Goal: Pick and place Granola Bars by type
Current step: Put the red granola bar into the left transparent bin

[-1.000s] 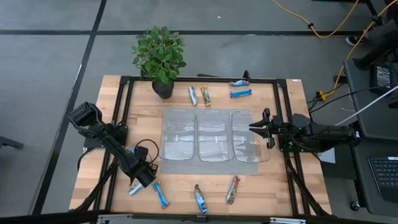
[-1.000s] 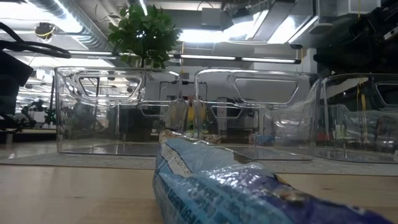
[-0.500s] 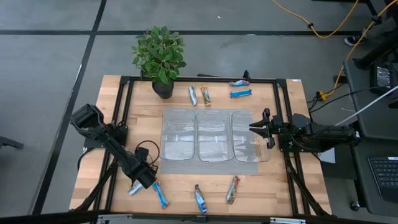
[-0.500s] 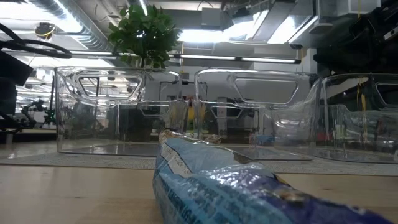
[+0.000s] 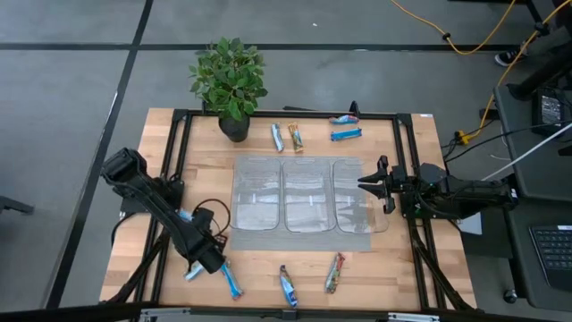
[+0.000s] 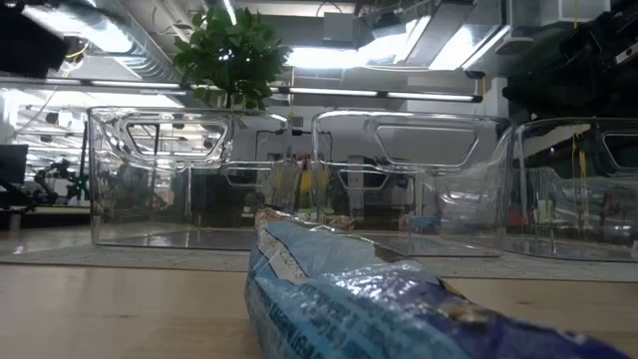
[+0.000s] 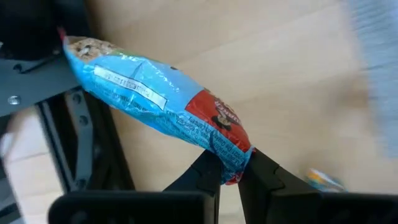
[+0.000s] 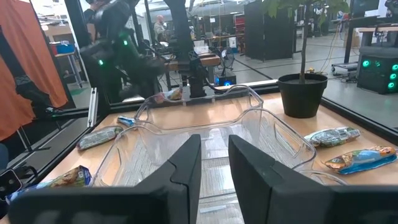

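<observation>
My left gripper (image 7: 235,167) is shut on a blue granola bar (image 7: 149,93) with a red patch. In the high view my left arm (image 5: 198,246) reaches over the table's near left part, and a blue scrap of wrapper (image 5: 185,216) shows beside it. Other bars lie flat on the wood: several along the near edge (image 5: 231,279) (image 5: 288,286) (image 5: 334,272) and several at the far edge (image 5: 277,137) (image 5: 346,134). One blue bar (image 6: 339,299) fills the low view. My right gripper (image 5: 374,184) waits open over the right bin (image 5: 357,210). My left gripper pinches the bar's red-printed end (image 7: 225,149) between its two fingers (image 7: 208,171), and only that end sits between them. The rest of the bar reaches away past the fingertips, slanted. It hangs clear above the wood.
Three clear bins stand side by side on a grey mat (image 5: 304,237) at the table's middle. A potted plant (image 5: 231,80) stands at the far left. A black frame rail (image 5: 170,161) runs along the left side, and a cable loops (image 5: 213,215) beside my left arm.
My left arm has moved up. In the low view its dark shape has climbed from mid height to the picture's top left corner. In the high view a blue scrap of wrapper still shows beside the arm.
</observation>
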